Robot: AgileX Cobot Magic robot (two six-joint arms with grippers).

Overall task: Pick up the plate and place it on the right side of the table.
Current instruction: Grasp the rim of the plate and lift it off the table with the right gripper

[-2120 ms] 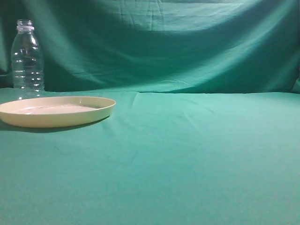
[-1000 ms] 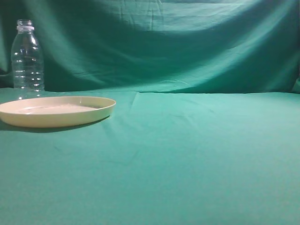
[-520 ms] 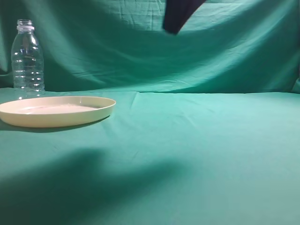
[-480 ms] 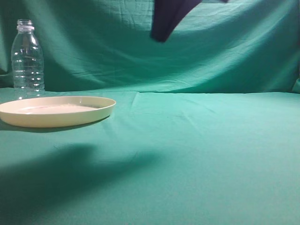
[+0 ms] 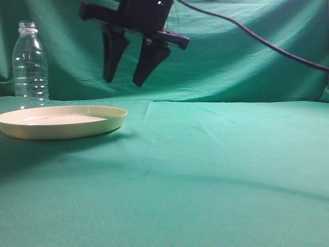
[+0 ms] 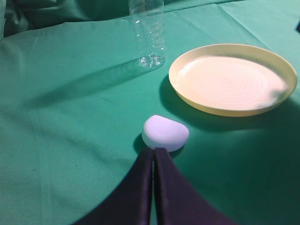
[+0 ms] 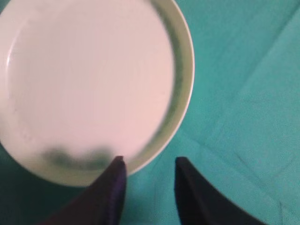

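- Setting: a table [image 5: 216, 170] under smooth teal-green cloth, with a darker green backdrop [image 5: 231, 56] draped behind it.
- Count: one plate, one bottle, one small white rounded object, two grippers.
- Plate [image 5: 61, 121] — cream-yellow, round, shallow, raised rim. It lies flat on the cloth at about 9 o'clock in the exterior view; in the left wrist view it sits near 2 o'clock [image 6: 233, 78]. It looks empty.
- Bottle [image 5: 30, 64] — clear plastic, upright, just behind the plate's far edge; they do not touch.
- White object [image 6: 165, 132] lies on the cloth just ahead of the left gripper, apart from the plate; what it is I cannot tell.
- Right gripper [image 5: 127, 77]: fingers spread, hanging in the air above the plate's right rim, not touching it. The right wrist view shows its two fingers astride the rim's near edge from above.
- Left gripper [image 6: 153, 154]: fingers pressed together, nothing between them, low over the cloth.
- Handling, as a judgement: thin plastic, so probably light and stiff, with a smooth surface that may slip. The flat centre gives no purchase — best pinched across the raised rim, one finger inside and one outside, at the edge nearest the right gripper.
- Placement not yet begun.
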